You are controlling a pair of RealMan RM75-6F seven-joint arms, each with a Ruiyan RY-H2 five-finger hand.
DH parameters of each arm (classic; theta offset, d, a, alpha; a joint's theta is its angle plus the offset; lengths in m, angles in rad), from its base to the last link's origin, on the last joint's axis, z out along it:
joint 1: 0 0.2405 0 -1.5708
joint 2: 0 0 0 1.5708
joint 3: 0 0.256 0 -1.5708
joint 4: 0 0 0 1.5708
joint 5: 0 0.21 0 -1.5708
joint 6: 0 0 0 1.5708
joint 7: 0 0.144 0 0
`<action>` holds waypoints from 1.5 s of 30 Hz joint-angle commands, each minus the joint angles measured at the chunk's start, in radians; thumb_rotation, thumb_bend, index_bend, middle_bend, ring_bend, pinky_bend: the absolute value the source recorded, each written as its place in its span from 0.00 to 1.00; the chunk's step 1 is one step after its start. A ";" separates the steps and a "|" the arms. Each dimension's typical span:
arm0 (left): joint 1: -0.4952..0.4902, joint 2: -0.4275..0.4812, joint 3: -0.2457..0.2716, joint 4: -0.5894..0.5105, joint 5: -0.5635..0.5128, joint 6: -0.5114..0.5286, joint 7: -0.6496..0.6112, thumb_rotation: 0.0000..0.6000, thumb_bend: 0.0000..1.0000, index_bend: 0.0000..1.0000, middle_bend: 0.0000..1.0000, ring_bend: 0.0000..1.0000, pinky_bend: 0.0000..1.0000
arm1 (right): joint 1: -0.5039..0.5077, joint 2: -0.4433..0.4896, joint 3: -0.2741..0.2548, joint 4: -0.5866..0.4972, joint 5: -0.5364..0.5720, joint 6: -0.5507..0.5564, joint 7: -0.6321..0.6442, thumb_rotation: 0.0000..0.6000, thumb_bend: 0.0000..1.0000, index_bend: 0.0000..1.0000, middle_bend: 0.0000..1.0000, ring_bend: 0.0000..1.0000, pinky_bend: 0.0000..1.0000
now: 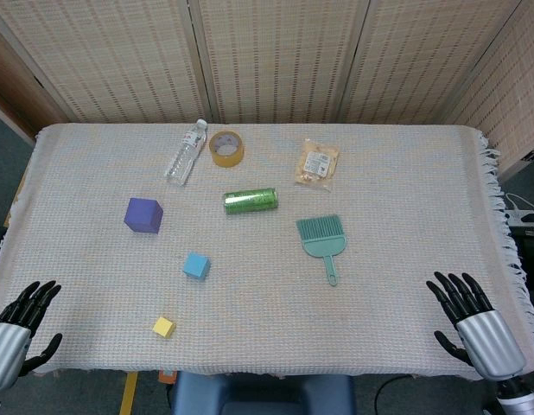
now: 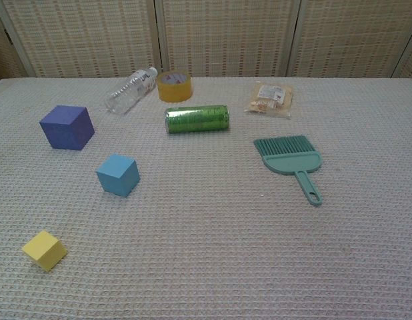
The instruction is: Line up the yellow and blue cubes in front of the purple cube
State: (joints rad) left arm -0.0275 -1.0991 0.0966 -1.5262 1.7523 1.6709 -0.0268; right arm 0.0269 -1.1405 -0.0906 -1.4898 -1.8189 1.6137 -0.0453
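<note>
The purple cube (image 1: 143, 215) (image 2: 67, 127) sits on the left half of the table. Nearer to me and a little right of it lies the smaller blue cube (image 1: 196, 265) (image 2: 117, 174). The small yellow cube (image 1: 164, 327) (image 2: 44, 249) rests close to the front edge, left of the blue one. My left hand (image 1: 25, 311) lies at the front left corner, fingers spread, holding nothing. My right hand (image 1: 461, 303) lies at the front right corner, also spread and empty. Neither hand shows in the chest view.
A green can (image 1: 250, 201) lies on its side mid-table. A teal brush (image 1: 323, 239) sits right of centre. A clear bottle (image 1: 185, 152), a yellow tape roll (image 1: 226, 148) and a snack packet (image 1: 317, 162) lie at the back. A woven cloth (image 1: 405, 216) covers the table.
</note>
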 commanded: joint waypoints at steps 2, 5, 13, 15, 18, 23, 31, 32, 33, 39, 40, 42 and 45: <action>-0.010 -0.004 0.000 -0.008 0.010 -0.022 0.024 1.00 0.37 0.00 0.04 0.01 0.27 | 0.001 0.001 0.001 -0.001 -0.001 0.002 0.004 1.00 0.03 0.00 0.00 0.00 0.00; -0.041 -0.001 -0.003 -0.034 0.043 -0.059 0.071 1.00 0.38 0.00 0.05 0.03 0.32 | 0.002 -0.001 0.006 -0.002 0.007 -0.003 0.002 1.00 0.03 0.00 0.00 0.00 0.00; -0.284 -0.044 -0.101 -0.103 -0.010 -0.418 0.187 1.00 0.38 0.01 0.89 0.87 0.99 | 0.021 -0.016 0.022 -0.007 0.049 -0.061 -0.033 1.00 0.03 0.00 0.00 0.00 0.00; -0.335 -0.085 -0.136 -0.087 -0.064 -0.498 0.229 1.00 0.38 0.00 0.97 0.96 1.00 | 0.024 -0.017 0.025 -0.012 0.058 -0.070 -0.041 1.00 0.03 0.00 0.00 0.00 0.00; -0.402 -0.150 -0.175 -0.061 -0.128 -0.594 0.260 1.00 0.39 0.00 1.00 1.00 1.00 | 0.025 -0.016 0.033 -0.022 0.073 -0.072 -0.044 1.00 0.03 0.00 0.00 0.00 0.00; -0.474 -0.243 -0.211 0.007 -0.194 -0.672 0.312 1.00 0.38 0.00 1.00 1.00 1.00 | 0.033 -0.030 0.059 -0.025 0.128 -0.104 -0.080 1.00 0.03 0.00 0.00 0.00 0.00; -0.567 -0.344 -0.225 0.116 -0.294 -0.799 0.359 1.00 0.38 0.00 1.00 1.00 1.00 | 0.047 -0.041 0.085 -0.016 0.185 -0.139 -0.104 1.00 0.03 0.00 0.00 0.00 0.00; -0.569 -0.346 -0.225 0.118 -0.297 -0.802 0.363 1.00 0.38 0.00 1.00 1.00 1.00 | 0.047 -0.041 0.085 -0.016 0.185 -0.139 -0.103 1.00 0.03 0.00 0.00 0.00 0.00; -0.570 -0.348 -0.225 0.119 -0.299 -0.803 0.365 1.00 0.38 0.00 1.00 1.00 1.00 | 0.047 -0.041 0.085 -0.016 0.186 -0.139 -0.103 1.00 0.03 0.00 0.00 0.00 0.00; -0.605 -0.369 -0.218 0.151 -0.352 -0.855 0.400 1.00 0.38 0.03 1.00 1.00 1.00 | 0.055 -0.043 0.086 -0.010 0.205 -0.164 -0.104 1.00 0.03 0.00 0.00 0.00 0.00; -0.609 -0.371 -0.216 0.154 -0.357 -0.859 0.402 1.00 0.38 0.05 1.00 1.00 1.00 | 0.056 -0.044 0.087 -0.009 0.208 -0.167 -0.105 1.00 0.03 0.00 0.00 0.00 0.00; -0.616 -0.374 -0.211 0.159 -0.364 -0.862 0.400 1.00 0.38 0.11 1.00 1.00 1.00 | 0.057 -0.046 0.088 -0.009 0.212 -0.170 -0.109 1.00 0.03 0.00 0.00 0.00 0.00; -0.627 -0.384 -0.206 0.171 -0.369 -0.866 0.391 1.00 0.38 0.13 1.00 1.00 1.00 | 0.057 -0.047 0.088 -0.010 0.215 -0.170 -0.113 1.00 0.03 0.00 0.00 0.00 0.00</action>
State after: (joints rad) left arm -0.6523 -1.4808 -0.1104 -1.3581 1.3847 0.8063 0.3661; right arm 0.0843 -1.1878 -0.0028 -1.4992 -1.6038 1.4438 -0.1582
